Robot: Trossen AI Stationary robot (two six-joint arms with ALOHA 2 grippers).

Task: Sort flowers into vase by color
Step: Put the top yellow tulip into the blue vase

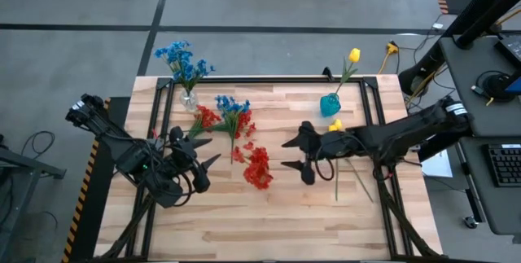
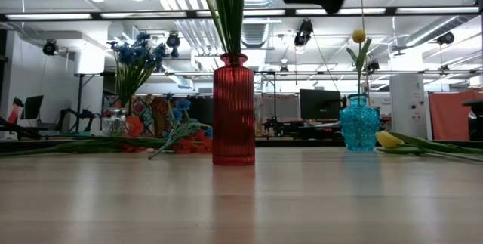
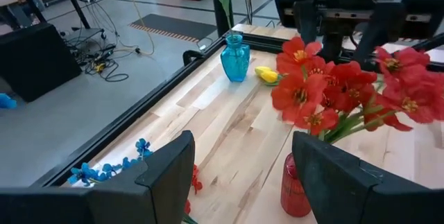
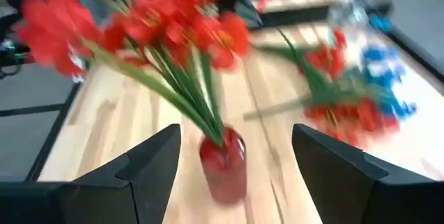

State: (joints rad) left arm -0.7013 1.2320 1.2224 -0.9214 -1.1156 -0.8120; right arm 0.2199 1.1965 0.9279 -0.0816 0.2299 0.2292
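Landmark: red vase, ribbed glass with a narrow neck, upright near the middle of the wooden table. It holds a bunch of red flowers on thin green stems; seen from above, the blooms hide the vase itself.

Teal vase: faceted glass, on the right arm's side of the red vase, toward the far edge. One yellow tulip-like bud stands in it on a long stem.

Clear vase: small, on the left arm's side of the red vase, at the far edge. Blue flowers stand in it.

Loose on the table: a mixed heap of red and blue sprigs between the clear vase and the red vase; two more yellow buds lying flat just beside the teal vase, their stems running toward the near edge.

No readable writing or labels found.

Table top is pale butcher-block planks with a black metal frame at its edges.

Right gripper: just beside the red vase on the teal-vase side, fingers spread wide, holding nothing.

Left gripper: on the opposite side of the red vase, fingers apart, nothing between them.
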